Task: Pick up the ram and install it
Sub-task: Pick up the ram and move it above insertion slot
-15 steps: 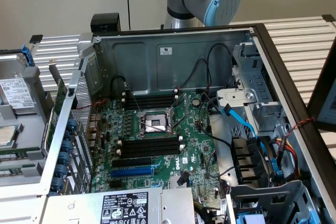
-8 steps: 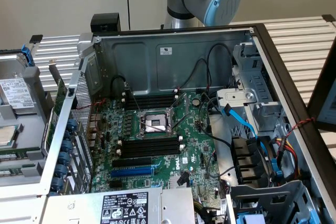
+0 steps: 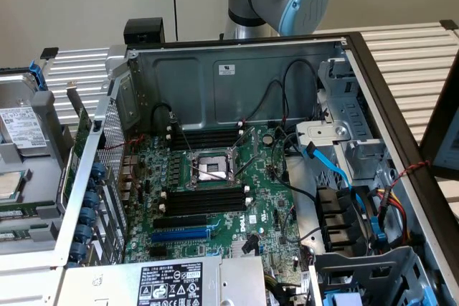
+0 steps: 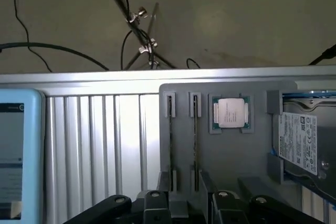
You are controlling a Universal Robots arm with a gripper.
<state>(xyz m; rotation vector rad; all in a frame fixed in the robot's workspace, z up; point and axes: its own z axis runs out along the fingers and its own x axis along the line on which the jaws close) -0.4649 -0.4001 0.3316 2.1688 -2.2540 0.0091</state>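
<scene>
Pick-up step in hand: my gripper (image 4: 186, 208) hangs released and empty near the gray tray (image 4: 236, 161), where the ram (image 4: 195, 145) stands on edge beside a second stick (image 4: 170, 145), so the grasp calls for jaws squared across that thin edge.

Thin dark ram (image 4: 195, 140) seen edge-on, standing upright on its long edge in gray holder (image 4: 231, 156) slot, near CPU (image 4: 231, 113).
</scene>
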